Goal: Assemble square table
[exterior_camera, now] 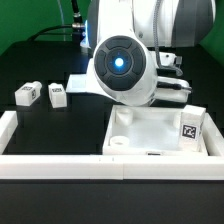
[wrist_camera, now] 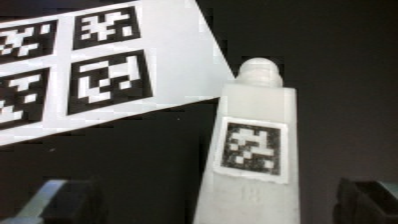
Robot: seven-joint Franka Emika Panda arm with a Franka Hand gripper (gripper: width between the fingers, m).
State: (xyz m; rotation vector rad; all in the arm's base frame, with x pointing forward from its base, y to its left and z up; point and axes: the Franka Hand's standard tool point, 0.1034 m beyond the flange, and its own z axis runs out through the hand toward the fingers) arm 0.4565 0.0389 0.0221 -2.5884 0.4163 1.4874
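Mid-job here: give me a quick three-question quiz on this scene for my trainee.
1. True or false: the gripper is shut on the leg in the wrist view.
2. How many tags does the marker board show in the wrist view? A two, B four, C six.
3. Fill in: in the exterior view, two legs lie toward that view's ____ of the top.
Key: 1 false, the jaws stand open on either side of the leg; 2 B; 3 left.
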